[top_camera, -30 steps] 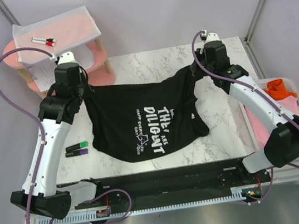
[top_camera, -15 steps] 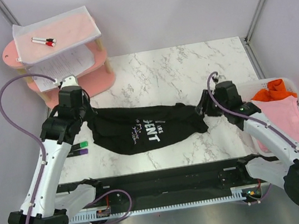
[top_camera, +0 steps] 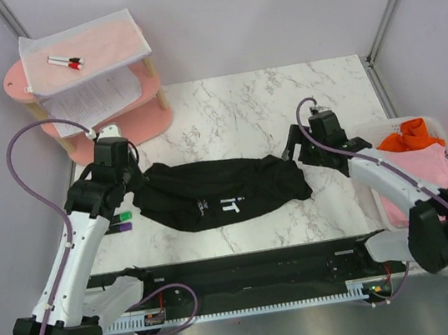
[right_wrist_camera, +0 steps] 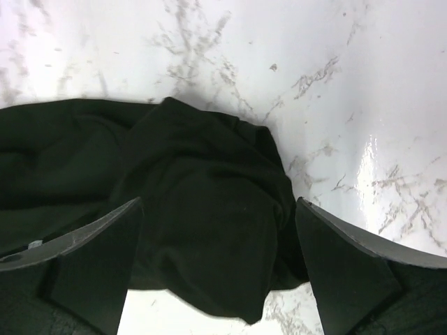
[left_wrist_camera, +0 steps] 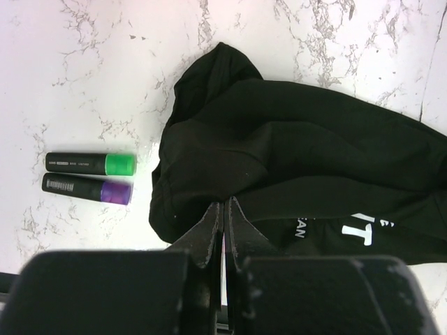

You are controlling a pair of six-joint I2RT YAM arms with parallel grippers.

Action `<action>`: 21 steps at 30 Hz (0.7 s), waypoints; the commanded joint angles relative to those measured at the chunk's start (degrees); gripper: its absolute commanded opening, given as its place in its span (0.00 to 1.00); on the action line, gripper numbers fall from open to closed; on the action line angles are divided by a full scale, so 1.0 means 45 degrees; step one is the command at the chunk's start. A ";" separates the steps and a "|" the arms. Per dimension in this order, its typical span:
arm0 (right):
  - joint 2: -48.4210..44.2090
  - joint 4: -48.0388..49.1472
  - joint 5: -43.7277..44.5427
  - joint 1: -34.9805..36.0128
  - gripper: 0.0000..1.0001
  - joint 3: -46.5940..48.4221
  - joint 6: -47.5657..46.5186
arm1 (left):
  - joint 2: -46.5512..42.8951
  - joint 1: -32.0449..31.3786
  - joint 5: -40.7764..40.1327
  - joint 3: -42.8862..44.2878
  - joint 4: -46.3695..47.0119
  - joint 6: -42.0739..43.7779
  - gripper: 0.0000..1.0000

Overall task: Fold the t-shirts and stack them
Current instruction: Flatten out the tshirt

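Marbled white surface (top_camera: 232, 107) carries the black t-shirt (top_camera: 219, 193), bunched into a long crumpled band across the middle, its lettering half lost in folds. It looks soft, light and limp (likely to sag and slide on polished stone rather than hold a crease), so I judge the hem corners, both ends together, the best hold. The left gripper (left_wrist_camera: 223, 213) has its jaws pinched tight on the shirt's left end. The right gripper (right_wrist_camera: 218, 208) straddles the right end, jaws wide, gripping nothing. A green highlighter (left_wrist_camera: 89, 164) and a purple highlighter (left_wrist_camera: 85, 188) lie just beside the left end. The pink t-shirt (top_camera: 426, 167) and orange t-shirt (top_camera: 411, 133) sit at the far right.
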 commanded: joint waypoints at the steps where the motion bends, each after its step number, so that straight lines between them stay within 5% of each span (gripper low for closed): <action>1: 0.1625 0.1298 0.0374 -0.0011 0.95 0.0258 -0.0086 | -0.0286 0.0060 -0.0203 -0.0183 0.0106 -0.0320 0.02; 5: 0.2972 0.1866 0.0081 -0.0011 0.91 0.0298 -0.0066 | -0.0364 0.0041 -0.0321 -0.0242 0.0068 -0.0243 0.02; 9: 0.3405 0.2023 -0.0659 -0.0011 0.78 0.0512 -0.0008 | -0.0383 0.0060 -0.0418 -0.0242 0.0087 -0.0203 0.02; 12: 0.3425 0.2141 -0.1032 -0.0030 0.56 0.0629 -0.0105 | -0.0325 0.0041 -0.0438 -0.0242 0.0087 -0.0223 0.02; 13: 0.3406 0.2141 -0.1130 -0.0011 0.38 0.0649 -0.0183 | -0.0248 0.0060 -0.0458 -0.0242 0.0107 -0.0223 0.02; 16: 0.3016 0.2335 -0.1305 0.0008 0.11 0.0708 -0.0261 | -0.0149 0.0060 -0.0477 -0.0203 0.0107 -0.0203 0.02; 21: 0.1844 0.2629 -0.1190 -0.0030 0.00 0.1174 -0.0515 | 0.0026 0.0060 -0.0672 -0.0008 0.0146 -0.0125 0.02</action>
